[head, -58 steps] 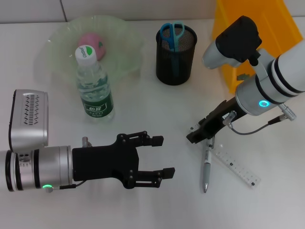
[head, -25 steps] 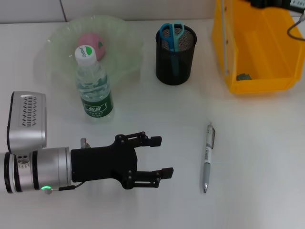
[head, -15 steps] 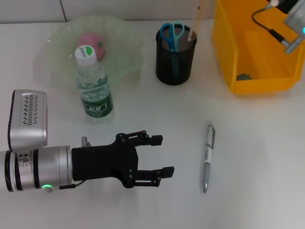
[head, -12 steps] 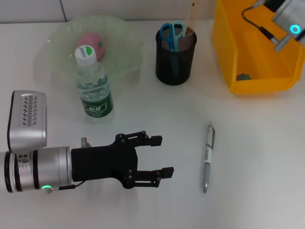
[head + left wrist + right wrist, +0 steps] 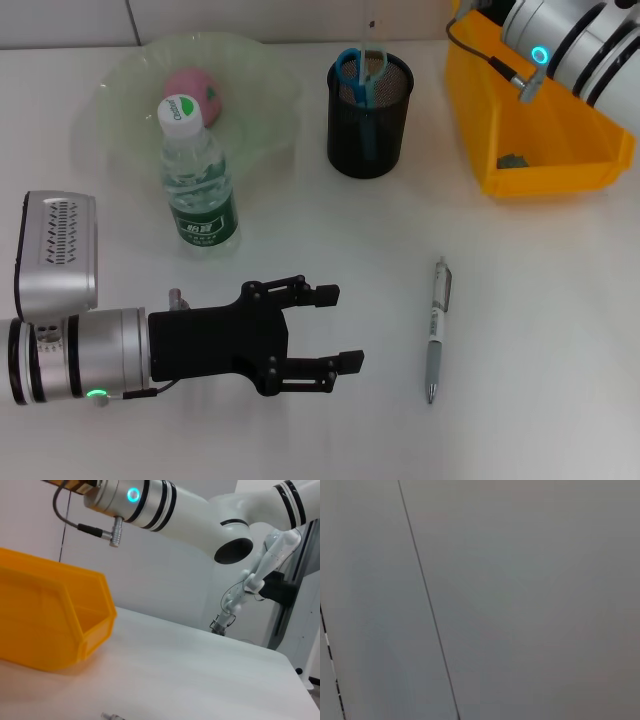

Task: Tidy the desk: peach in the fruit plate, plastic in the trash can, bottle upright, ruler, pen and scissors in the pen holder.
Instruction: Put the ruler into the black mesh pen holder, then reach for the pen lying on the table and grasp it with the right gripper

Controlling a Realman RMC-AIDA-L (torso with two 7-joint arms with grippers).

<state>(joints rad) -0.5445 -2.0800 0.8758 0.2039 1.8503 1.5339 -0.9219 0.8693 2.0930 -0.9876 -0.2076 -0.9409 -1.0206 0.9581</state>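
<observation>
The ruler (image 5: 372, 45), which lay on the counter (image 5: 330, 230) beside the pen (image 5: 434, 340) two seconds ago, now stands in the pen holder (image 5: 369, 118) next to the scissors (image 5: 360, 70), seen only as a thin edge above the rim. That leaves the pen as the last item to put away. The right arm (image 5: 570, 40) has swung up over the yellow bin (image 5: 530, 150); whether its jaws are apart I cannot tell. The left gripper (image 5: 330, 327) rests low, jaws apart and empty.

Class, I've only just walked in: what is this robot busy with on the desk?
It is tidying. The peach lies in the fruit plate, the bottle stands upright, and the scissors sit in the pen holder. The pen lies on the desk. The left gripper hovers open; the right arm is above the yellow bin.
</observation>
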